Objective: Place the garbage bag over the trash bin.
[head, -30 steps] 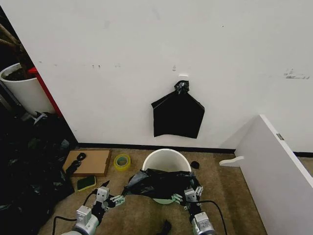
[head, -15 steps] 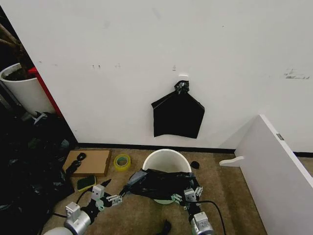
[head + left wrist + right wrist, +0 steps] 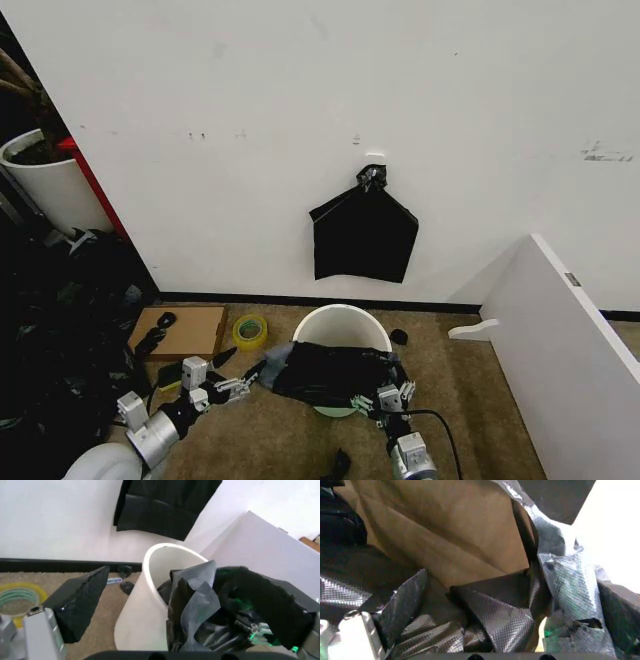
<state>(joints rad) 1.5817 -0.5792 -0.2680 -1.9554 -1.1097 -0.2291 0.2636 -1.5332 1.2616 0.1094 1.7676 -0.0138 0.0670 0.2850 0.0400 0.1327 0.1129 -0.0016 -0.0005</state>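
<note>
Start from the trash bin (image 3: 340, 320), upright on the carpet close to the wall, far rim bare, near rim buried under the garbage bag (image 3: 325, 372), bunched there and sagging down the near side. Find the left gripper (image 3: 238, 378) low on the left, just beside the bag's stretched left corner, fingers (image 3: 80, 599) spread wide, with crinkled plastic lying against one of them but not pinched. Find the right gripper (image 3: 385, 402) at the bag's near right edge, sunk among the folds; it is open, not clamped. Probably the spreading step, with the mouth not yet opened round the rim. To do it well, pinch one layer of the hem only, not a whole wad, and draw the two sides apart until an opening shows. Raise the hem above the rim before carrying it to the far side, and keep the pull gentle, since thin film likely tears and a light bin likely tips. Ignore the flat black bag (image 3: 363, 240) hung on the wall.
</note>
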